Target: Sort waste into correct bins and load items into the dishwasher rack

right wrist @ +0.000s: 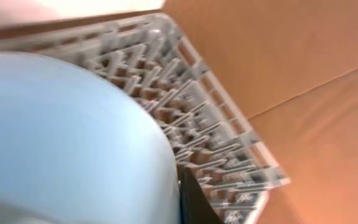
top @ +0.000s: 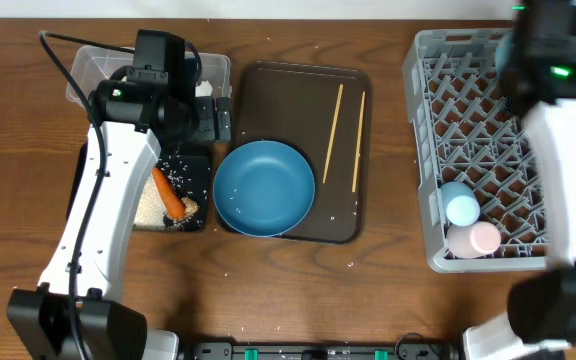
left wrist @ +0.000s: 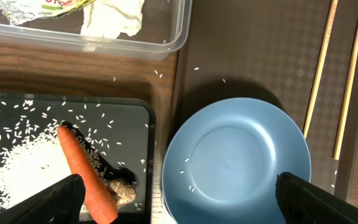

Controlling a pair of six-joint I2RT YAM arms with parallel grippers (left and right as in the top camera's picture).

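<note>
— Wooden tabletop [top: 268, 290]: what's sorted?
— Wrapper [left wrist: 42, 7] and paper [left wrist: 114, 18] lie in the clear tub [left wrist: 166, 38]; rice [left wrist: 23, 168] and carrot [left wrist: 82, 168] in the black tray [left wrist: 135, 124]. Two cups [top: 460, 208] sit in the rack [top: 423, 150].
— What's left?
— The right gripper [right wrist: 188, 193] seems to hold the small light-blue bowl [right wrist: 61, 137] over the rack. The left gripper [left wrist: 179, 186] gapes wide near the dark-blue bowl [left wrist: 241, 162]. That bowl and the chopsticks [top: 334, 120] wait on the serving tray [top: 288, 90].
</note>
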